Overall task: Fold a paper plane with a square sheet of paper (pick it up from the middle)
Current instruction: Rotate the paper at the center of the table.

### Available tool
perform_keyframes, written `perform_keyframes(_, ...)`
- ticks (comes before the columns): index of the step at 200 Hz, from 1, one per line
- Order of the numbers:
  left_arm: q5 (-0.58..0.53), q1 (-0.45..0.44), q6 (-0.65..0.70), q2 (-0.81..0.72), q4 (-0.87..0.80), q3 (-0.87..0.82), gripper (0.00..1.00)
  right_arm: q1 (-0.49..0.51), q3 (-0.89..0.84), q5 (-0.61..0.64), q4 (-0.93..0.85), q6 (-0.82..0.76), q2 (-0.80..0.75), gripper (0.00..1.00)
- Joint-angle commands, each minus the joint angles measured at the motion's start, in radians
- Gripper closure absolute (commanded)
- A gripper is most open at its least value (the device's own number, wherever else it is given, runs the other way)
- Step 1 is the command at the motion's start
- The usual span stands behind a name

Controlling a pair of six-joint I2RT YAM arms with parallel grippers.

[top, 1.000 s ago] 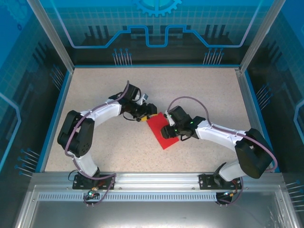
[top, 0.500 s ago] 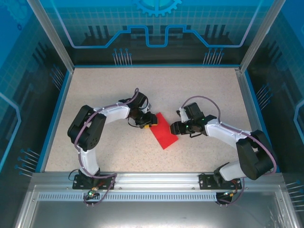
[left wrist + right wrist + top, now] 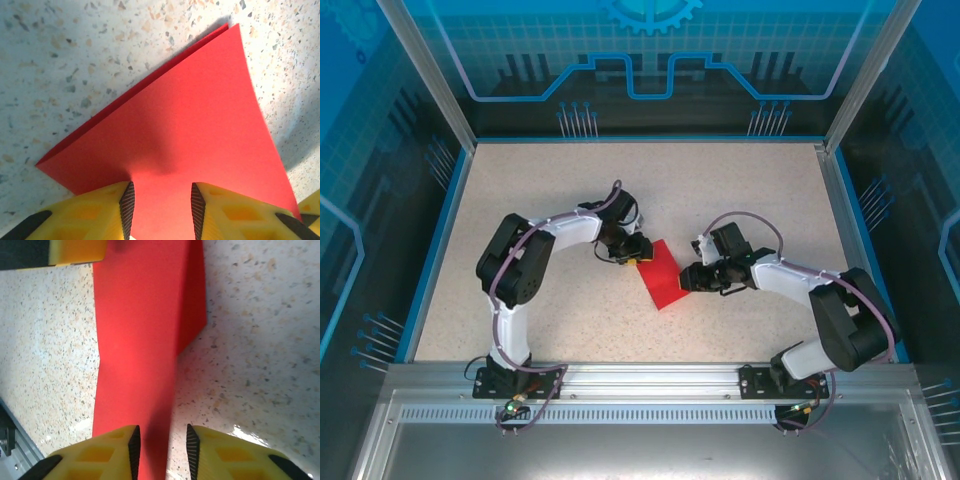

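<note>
Top external first: we've got the red paper (image 3: 660,279) lying around the middle of the speckled tabletop (image 3: 770,190), turned on a diagonal and looking narrower than a square. The left tool (image 3: 632,252) sits at its far-left end and the right tool (image 3: 688,280) at its right edge, so the sheet is pretty much sandwiched between the two arms. From up here we can't make out how the jaws stand.

Left wrist: the paper (image 3: 185,125) is right in front of us, flat on the tabletop (image 3: 75,60), with a second layer peeking out along the upper-left edge, so it's folded over. The left tool (image 3: 162,202) has its jaws apart with a modest gap, and the sheet runs into that gap. The yellow fingers (image 3: 100,210) sit over the near edge of the paper, not pinched together on it.

Right wrist: the paper (image 3: 140,325) stretches away from us as a long strip, with a darker folded layer along its right side. The right tool (image 3: 162,445) is also parted, a smallish gap, with the paper's near edge and a sliver of tabletop (image 3: 250,340) showing between the pads. At the top left corner we can see a yellow finger of the left tool (image 3: 75,250) at the paper's far end.
</note>
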Motion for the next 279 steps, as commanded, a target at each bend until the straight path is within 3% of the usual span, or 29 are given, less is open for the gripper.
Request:
perform_keyframes(1,-0.005,0.002,0.065,0.031,-0.055,0.063,0.63,-0.003,-0.019,-0.063,0.036,0.029,0.002,0.74)
perform_keyframes(87,0.025,0.000,0.099,-0.001,-0.081,0.116,0.61,0.055,-0.007,-0.021,0.046,0.114,0.009,0.92)
perform_keyframes(147,-0.108,-0.059,0.141,-0.179,-0.128,0.032,0.53,0.063,0.000,-0.058,0.089,0.200,0.033,0.95)
perform_keyframes(191,-0.210,-0.155,0.176,-0.343,-0.008,-0.174,0.51,0.062,0.019,-0.118,0.105,0.236,0.055,0.91)
perform_keyframes(223,-0.272,-0.220,0.197,-0.442,0.079,-0.289,0.48,0.055,0.043,-0.127,0.075,0.229,0.045,0.77)
perform_keyframes(248,-0.313,-0.273,0.210,-0.503,0.158,-0.363,0.44,0.032,0.054,-0.143,0.069,0.234,0.033,0.74)
perform_keyframes(279,-0.424,-0.368,0.258,-0.518,0.191,-0.399,0.40,0.014,0.086,-0.153,0.041,0.220,0.051,0.61)
